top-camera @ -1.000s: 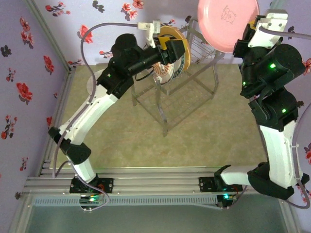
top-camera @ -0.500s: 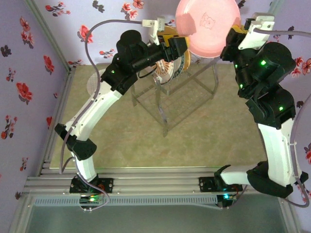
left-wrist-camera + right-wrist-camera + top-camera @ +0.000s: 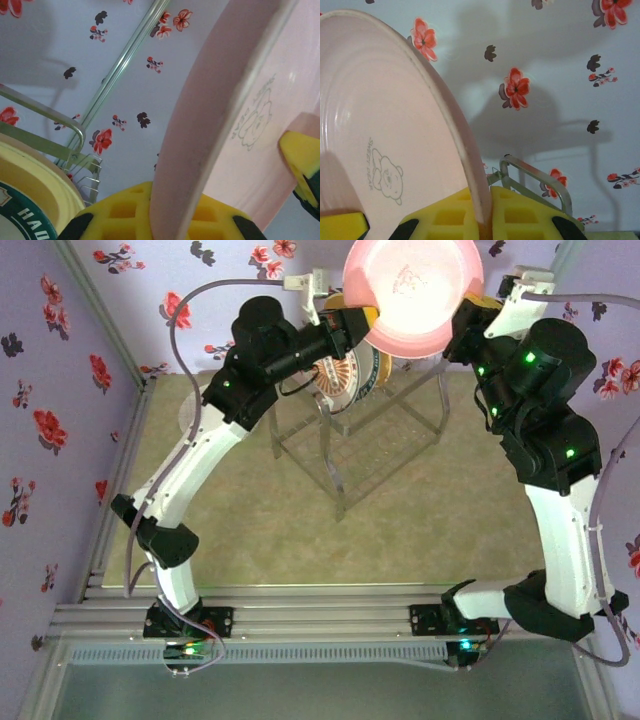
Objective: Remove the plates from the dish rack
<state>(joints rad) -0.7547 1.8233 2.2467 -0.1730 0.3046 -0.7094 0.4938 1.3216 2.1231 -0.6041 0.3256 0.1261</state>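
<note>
The pink plate (image 3: 410,290) is sitting further left than a second ago, carried over the dish rack (image 3: 336,485) toward the left arm. The left gripper (image 3: 352,328), spread wide back then, is now pinching the plate's left rim between its yellow pads (image 3: 125,212). Just below, a yellow plate (image 3: 381,368) with a dark rim and a sunburst plate (image 3: 335,380) are standing on edge in the rack. On the right, the right gripper (image 3: 462,325) is clamping the opposite rim, high above the rack.
</note>
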